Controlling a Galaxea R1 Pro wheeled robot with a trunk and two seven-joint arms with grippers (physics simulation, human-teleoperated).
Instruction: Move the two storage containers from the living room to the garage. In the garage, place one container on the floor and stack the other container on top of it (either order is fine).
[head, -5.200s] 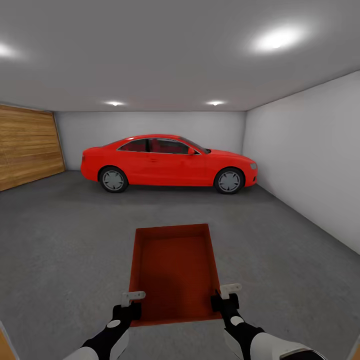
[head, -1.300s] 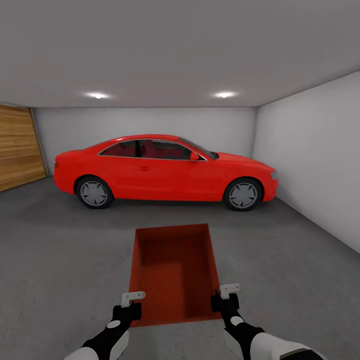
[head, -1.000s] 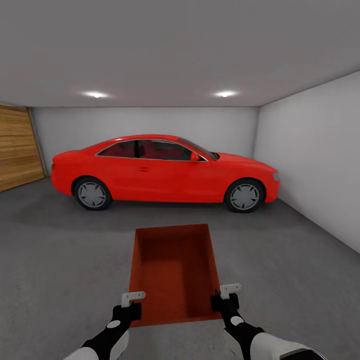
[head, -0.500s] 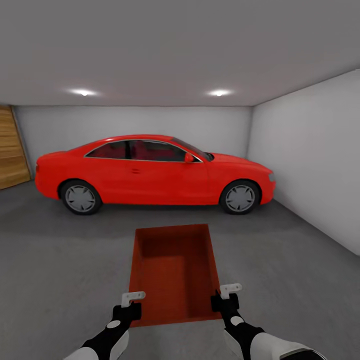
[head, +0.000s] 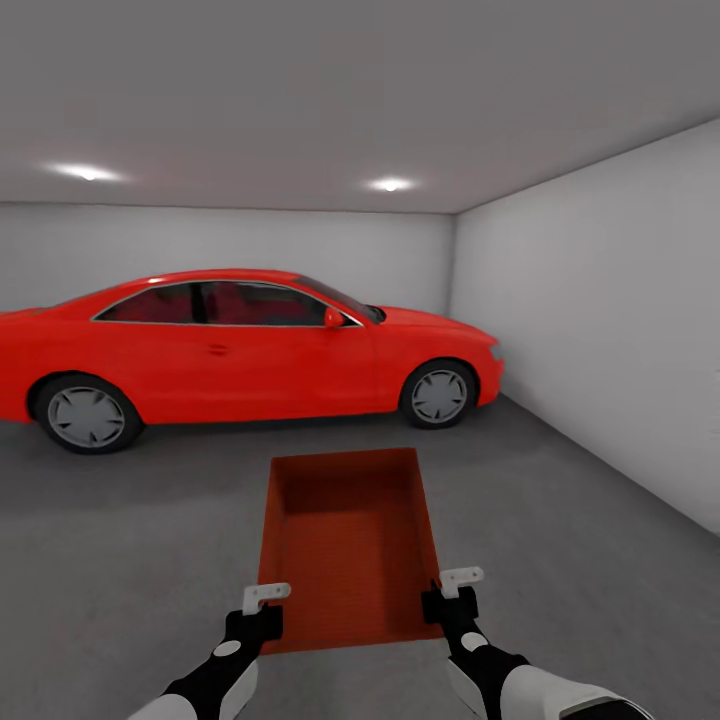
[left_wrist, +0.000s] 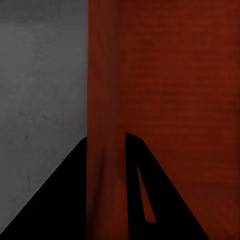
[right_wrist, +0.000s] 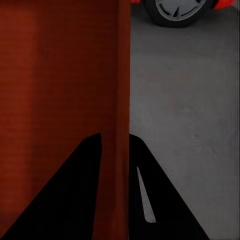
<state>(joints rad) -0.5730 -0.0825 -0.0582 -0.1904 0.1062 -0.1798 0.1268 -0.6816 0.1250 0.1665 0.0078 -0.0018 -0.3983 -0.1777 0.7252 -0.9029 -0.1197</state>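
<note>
One orange-red storage container (head: 345, 540) hangs open-topped and empty in front of me, above the garage's dark grey concrete floor (head: 580, 520). My left gripper (head: 265, 598) is shut on the container's left wall near its closest corner. My right gripper (head: 455, 585) is shut on the right wall. In the left wrist view the dark fingers (left_wrist: 70, 200) straddle the thin orange wall (left_wrist: 105, 90). The right wrist view shows its fingers (right_wrist: 150, 200) clamped on the other wall (right_wrist: 120, 75) in the same way.
A red car (head: 230, 350) is parked across the room ahead, its front wheel (head: 438, 395) near the far right corner. A plain white wall (head: 600, 320) runs along my right. Open concrete lies between me and the car.
The whole view has swung to the right: the car slid left in the picture and the wooden door went out of frame. The container and both grippers keep the same hold.
</note>
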